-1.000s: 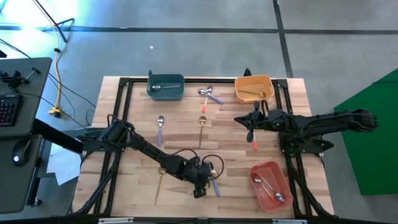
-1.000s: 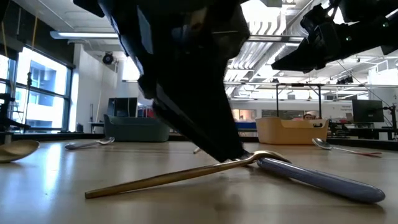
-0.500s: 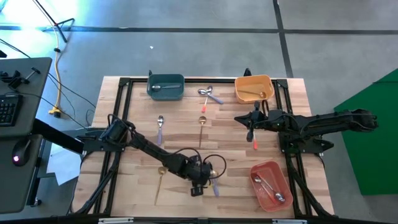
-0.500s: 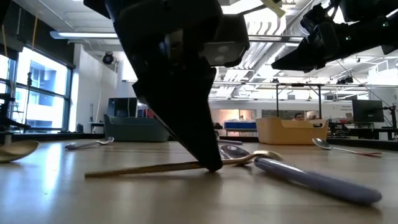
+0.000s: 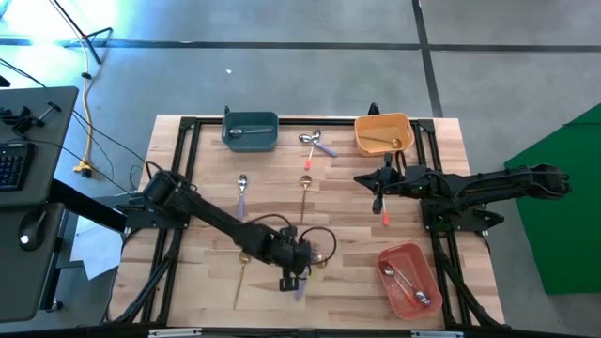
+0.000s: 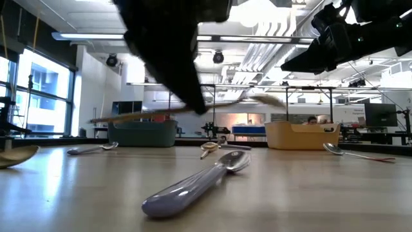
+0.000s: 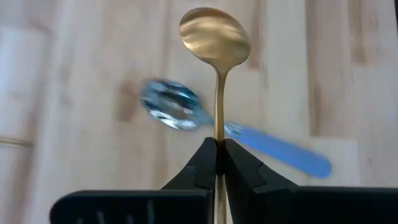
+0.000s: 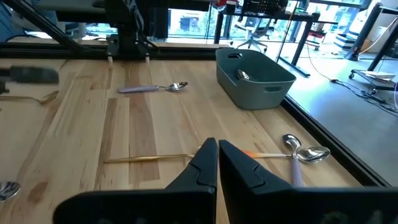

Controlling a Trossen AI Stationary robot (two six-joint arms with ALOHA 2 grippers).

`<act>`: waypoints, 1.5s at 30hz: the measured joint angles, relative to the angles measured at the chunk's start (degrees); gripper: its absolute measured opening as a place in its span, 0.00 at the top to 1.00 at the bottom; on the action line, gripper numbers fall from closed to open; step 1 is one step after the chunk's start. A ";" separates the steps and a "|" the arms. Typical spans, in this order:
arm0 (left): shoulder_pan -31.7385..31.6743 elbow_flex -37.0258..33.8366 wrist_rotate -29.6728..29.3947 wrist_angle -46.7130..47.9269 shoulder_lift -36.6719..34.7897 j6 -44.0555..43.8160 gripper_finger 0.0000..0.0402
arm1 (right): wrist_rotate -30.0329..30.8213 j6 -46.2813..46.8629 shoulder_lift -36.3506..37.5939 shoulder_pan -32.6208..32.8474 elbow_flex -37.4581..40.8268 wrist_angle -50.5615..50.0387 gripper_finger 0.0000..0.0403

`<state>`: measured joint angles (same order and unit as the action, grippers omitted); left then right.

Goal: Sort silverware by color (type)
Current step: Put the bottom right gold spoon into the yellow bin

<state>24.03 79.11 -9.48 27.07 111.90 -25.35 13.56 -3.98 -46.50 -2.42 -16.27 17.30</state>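
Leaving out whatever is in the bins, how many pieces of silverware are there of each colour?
Gold: 3, one of them held in the left hand
Lavender-handled: 3
Red-pink-handled: 2
Total: 8

A gold spoon [image 7: 215, 37] is held in the air (bowl forward) above a lavender-handled spoon [image 6: 196, 182] lying flat on the table; other spoons lie scattered.
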 joint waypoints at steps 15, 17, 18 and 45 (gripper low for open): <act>-9.85 -18.64 -2.14 -38.09 -10.53 5.04 1.00 | 1.44 1.36 -0.02 0.98 0.00 0.39 1.00; -11.84 -21.45 -3.28 -47.24 -11.80 5.85 1.00 | 2.60 1.50 -0.02 1.63 0.00 0.77 1.00; -12.92 -22.65 -3.81 -51.91 -12.10 6.11 1.00 | 2.71 1.13 -0.02 1.97 0.00 0.96 1.00; -22.58 -22.60 -8.57 -97.41 -3.74 13.06 1.00 | 2.38 6.57 -11.78 6.12 -4.47 21.53 0.58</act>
<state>1.45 56.52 -18.05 -70.34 108.16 -12.29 15.94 2.59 -58.28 3.70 -20.74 38.83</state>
